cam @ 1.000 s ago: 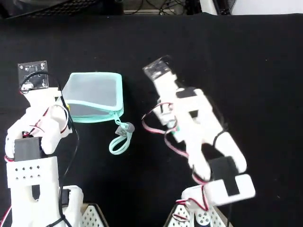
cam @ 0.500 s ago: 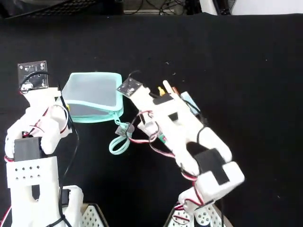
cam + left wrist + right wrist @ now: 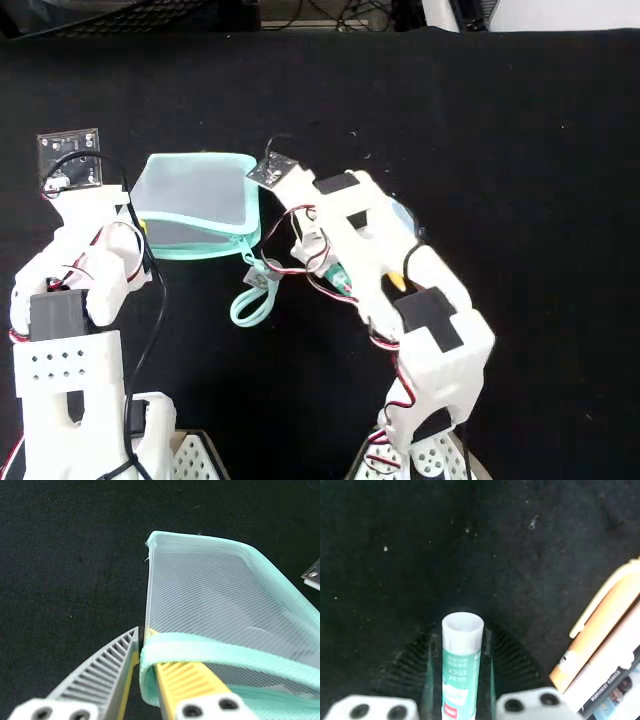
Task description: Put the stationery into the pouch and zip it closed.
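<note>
— Where is the translucent mesh pouch with mint-green trim [image 3: 195, 195] gripped?
— Its trimmed edge is pinched by the left gripper [image 3: 143, 639]; any contents are blurred by the mesh.
— And the right gripper [image 3: 461, 646]?
— A white-capped green glue stick [image 3: 462, 672] is clasped near the pouch's zip end, its base cut off. An orange-capped pen [image 3: 600, 615], outside the pouch, is cropped.

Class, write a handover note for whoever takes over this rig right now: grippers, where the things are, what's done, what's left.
Left gripper: shut on the rim of the pouch, at the side nearest that arm.
Right gripper: shut on a glue stick, close to the pouch's other side.
Pens lie on the table beside the right gripper.
Done: pouch held, glue stick gripped.
Left: put glue stick and pens in, zip closed.
</note>
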`<action>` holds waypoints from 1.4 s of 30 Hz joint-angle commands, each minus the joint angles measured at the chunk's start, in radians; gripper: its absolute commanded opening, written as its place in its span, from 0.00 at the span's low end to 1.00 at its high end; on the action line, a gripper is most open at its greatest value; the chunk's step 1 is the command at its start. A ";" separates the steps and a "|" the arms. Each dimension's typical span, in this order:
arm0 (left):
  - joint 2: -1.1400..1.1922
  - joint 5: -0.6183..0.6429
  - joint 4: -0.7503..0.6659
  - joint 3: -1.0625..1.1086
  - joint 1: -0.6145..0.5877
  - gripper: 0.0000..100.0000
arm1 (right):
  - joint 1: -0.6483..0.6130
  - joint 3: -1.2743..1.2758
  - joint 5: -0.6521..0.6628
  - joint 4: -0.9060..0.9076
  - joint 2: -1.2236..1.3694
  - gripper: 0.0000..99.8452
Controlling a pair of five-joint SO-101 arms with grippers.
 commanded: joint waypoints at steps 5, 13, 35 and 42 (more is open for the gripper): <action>-0.009 0.006 -0.018 -0.008 -0.008 0.03 | 0.041 0.180 0.008 -0.017 -0.404 0.01; -0.009 0.006 -0.014 -0.007 -0.007 0.03 | 0.028 0.374 -0.155 -0.130 -0.981 0.01; -0.009 0.011 -0.021 0.005 -0.005 0.03 | -0.532 0.809 -0.379 -0.815 -1.606 0.01; -0.011 0.009 -0.011 -0.016 -0.005 0.03 | -0.529 0.878 -0.377 -1.091 -1.403 0.01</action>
